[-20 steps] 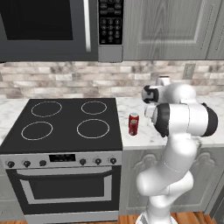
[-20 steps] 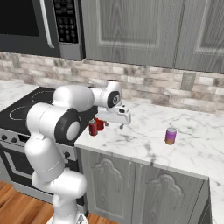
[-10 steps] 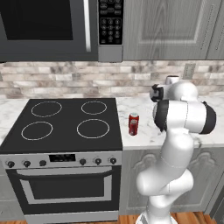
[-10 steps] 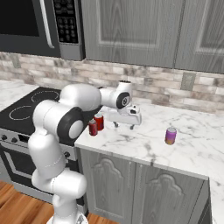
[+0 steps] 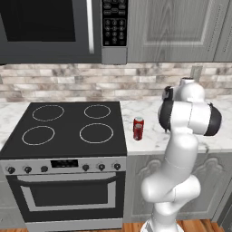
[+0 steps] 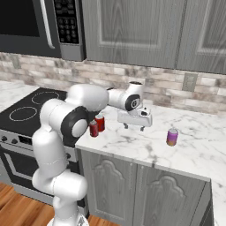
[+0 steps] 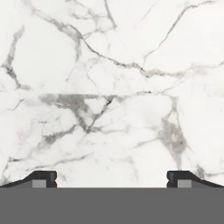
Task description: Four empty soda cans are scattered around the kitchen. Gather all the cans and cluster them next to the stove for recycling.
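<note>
Between cans, end effector (image 6: 133,126) empty

2 red soda cans (image 6: 96,125) stand just beside the stove (image 5: 68,131); the end effector hangs wide open over the desk (image 7: 109,87), likely heading for the purple can (image 6: 172,137).

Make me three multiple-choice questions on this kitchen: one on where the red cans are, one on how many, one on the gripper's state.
1. Where do the red soda cans stand?
A. On the cooktop
B. On the counter beside the stove
C. On the floor

2. How many red cans does the right base view show?
A. One
B. Two
C. Four

3. The gripper is:
A. Open and empty
B. Shut on a can
C. Shut on nothing

Answers:
1 B: they sit on marble just off the stove's edge.
2 B: two stand side by side there.
3 A: the hand view has its fingertips far apart over bare marble.
</note>
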Tool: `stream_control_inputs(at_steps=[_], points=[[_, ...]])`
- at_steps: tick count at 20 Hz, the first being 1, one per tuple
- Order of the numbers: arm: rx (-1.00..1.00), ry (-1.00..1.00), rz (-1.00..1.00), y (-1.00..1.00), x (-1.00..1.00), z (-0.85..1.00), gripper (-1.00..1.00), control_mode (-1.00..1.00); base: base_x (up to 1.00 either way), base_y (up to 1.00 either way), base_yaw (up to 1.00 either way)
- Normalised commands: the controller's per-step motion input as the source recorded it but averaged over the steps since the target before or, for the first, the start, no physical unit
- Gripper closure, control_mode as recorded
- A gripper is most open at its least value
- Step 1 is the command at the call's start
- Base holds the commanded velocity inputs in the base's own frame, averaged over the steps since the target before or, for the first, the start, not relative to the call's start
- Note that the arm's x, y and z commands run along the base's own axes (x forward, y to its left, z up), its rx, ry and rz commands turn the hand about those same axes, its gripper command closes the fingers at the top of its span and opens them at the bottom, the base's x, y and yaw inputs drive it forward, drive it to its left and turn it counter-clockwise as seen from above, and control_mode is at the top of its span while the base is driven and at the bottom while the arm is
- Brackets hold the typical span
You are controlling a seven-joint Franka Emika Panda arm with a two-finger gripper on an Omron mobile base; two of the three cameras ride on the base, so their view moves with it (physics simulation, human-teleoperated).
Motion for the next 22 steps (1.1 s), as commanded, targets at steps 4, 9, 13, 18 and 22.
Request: stream_control_inputs(at_steps=[4, 9, 13, 18, 22], points=[[0.0, 0.0, -0.08, -0.32, 0.28, 0.0, -1.0, -1.0, 0.0, 0.0, 0.0], [0.0, 0.0, -0.08, -0.24, 0.22, 0.0, -1.0, -1.0, 0.0, 0.0, 0.0], [0.0, 0.0, -0.12, -0.25, 0.2, 0.0, -1.0, -1.0, 0.0, 0.0, 0.0], [0.0, 0.0, -0.12, -0.34, 0.19, 0.0, -1.0, -1.0, 0.0, 0.0, 0.0], [0.0, 0.0, -0.1, -0.36, 0.13, 0.0, -1.0, -1.0, 0.0, 0.0, 0.0]])
